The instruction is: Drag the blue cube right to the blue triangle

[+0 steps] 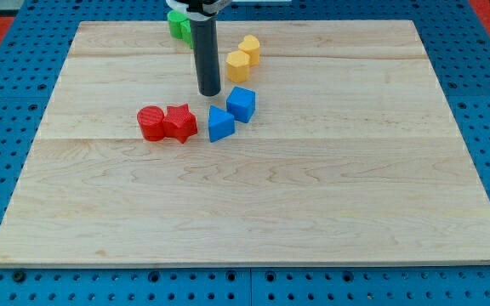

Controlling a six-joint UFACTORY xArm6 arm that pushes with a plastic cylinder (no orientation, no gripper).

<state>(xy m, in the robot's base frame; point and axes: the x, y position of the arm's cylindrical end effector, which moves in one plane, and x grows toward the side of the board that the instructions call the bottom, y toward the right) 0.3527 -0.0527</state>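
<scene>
We are looking at a pale wooden worktop (253, 212) lying on a blue pegboard (7, 85). Going from the frame's left, a red cylinder (150, 123) is sitting left of centre, touching a red star-shaped block (179, 123) just to its right. Farther up, near the top edge, a green block (178, 24) is partly hiding behind our rod. The tool here is only that straight dark rod, with nothing that opens or holds; our tip (209, 92) is resting on the wood, above and slightly left of the blue blocks and touching neither. The blue triangle (220, 124) is sitting just right of the red star. The blue cube (241, 104) is sitting at the triangle's upper right, touching it or nearly so. Above the cube, two yellow blocks are sitting together: one (238, 65) lower left, the other (250, 48) upper right.
</scene>
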